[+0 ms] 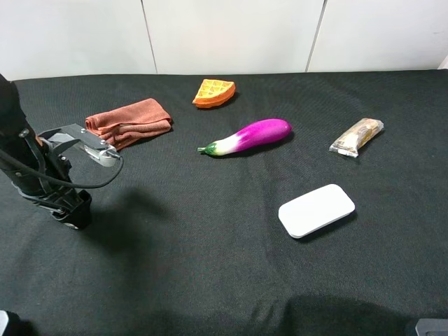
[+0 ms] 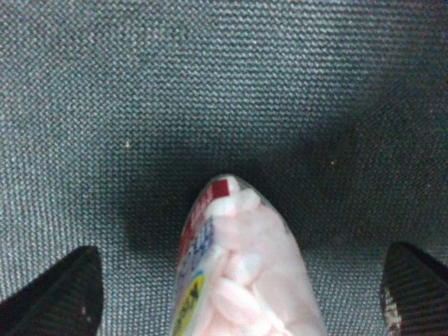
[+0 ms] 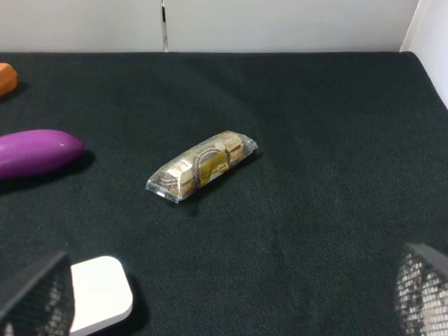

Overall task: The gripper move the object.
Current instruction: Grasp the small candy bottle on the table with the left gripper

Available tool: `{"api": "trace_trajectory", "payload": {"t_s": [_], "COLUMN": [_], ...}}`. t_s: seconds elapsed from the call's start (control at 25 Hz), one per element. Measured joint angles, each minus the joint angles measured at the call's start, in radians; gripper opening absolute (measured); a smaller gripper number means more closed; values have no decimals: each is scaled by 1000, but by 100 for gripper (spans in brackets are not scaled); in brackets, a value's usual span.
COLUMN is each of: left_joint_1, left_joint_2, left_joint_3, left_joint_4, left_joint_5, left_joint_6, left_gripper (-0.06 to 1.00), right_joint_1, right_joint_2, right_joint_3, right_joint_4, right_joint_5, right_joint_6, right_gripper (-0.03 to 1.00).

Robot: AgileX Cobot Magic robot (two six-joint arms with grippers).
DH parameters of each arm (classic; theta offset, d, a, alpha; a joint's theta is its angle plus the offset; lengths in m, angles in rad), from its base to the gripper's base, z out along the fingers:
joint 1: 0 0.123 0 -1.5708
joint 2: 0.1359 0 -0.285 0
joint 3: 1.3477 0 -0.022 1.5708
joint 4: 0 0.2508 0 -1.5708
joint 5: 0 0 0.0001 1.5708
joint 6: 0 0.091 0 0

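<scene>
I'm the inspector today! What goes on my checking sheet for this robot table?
Surface: black cloth table, no spills seen.
Job's things: small clear shaker jar with pale pinkish contents, between the fingers of the left end effector, gaps on both sides.
Clutter: rust-brown folded towel, orange waffle-shaped wedge, purple toy eggplant, clear-wrapped snack bar, white flat rounded box, all apart.
End effectors: left open, down near the table; right end effector open, holding nothing.
Cables: black cable looping beside the left end effector.
Surroundings: white wall panels behind the table.
</scene>
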Motion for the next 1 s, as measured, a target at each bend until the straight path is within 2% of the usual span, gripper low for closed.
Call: {"api": "trace_trajectory", "payload": {"t_s": [1.0], "left_joint_1": [-8], "left_joint_2": [48], "left_joint_3": [-1], "left_joint_4": [4], "left_joint_5": [-1], "left_joint_6": [-2], "left_gripper": [83], "right_joint_1": [0], "right_joint_2": [0], "right_joint_3": [0], "right_joint_4": [0], "right_joint_5": [-1], "right_joint_6": [0], "right_gripper": [69]}}
